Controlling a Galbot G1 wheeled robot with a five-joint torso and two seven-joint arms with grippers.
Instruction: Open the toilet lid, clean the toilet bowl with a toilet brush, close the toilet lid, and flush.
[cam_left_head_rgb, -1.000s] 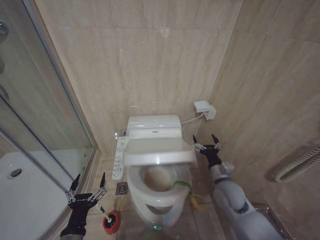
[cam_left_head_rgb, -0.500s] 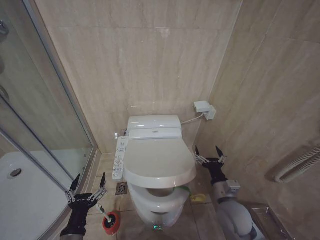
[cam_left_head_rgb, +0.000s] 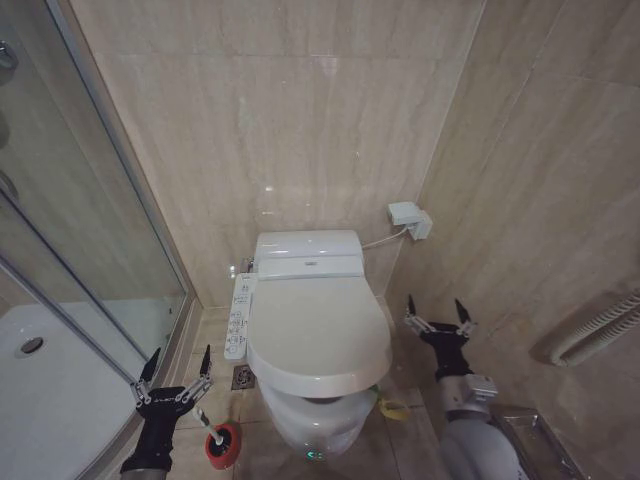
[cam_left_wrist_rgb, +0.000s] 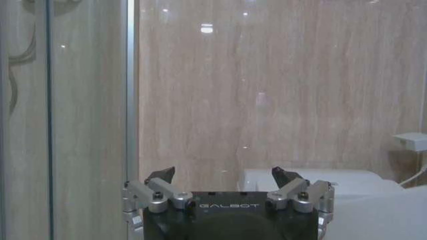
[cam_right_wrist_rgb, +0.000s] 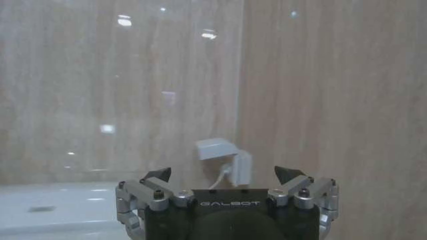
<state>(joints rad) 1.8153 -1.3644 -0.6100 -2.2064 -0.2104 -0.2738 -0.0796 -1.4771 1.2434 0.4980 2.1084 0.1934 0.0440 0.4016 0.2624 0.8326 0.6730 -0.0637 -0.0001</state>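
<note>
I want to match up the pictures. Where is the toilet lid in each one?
Head view: the toilet lid lies closed over the bowl, in the middle, below the tank.
Left wrist view: the lid is a white patch in the lower right corner, beside the left gripper.
Right wrist view: I cannot tell the lid apart from the white surface at the lower left.
Shared landmark: the white wall box.
</note>
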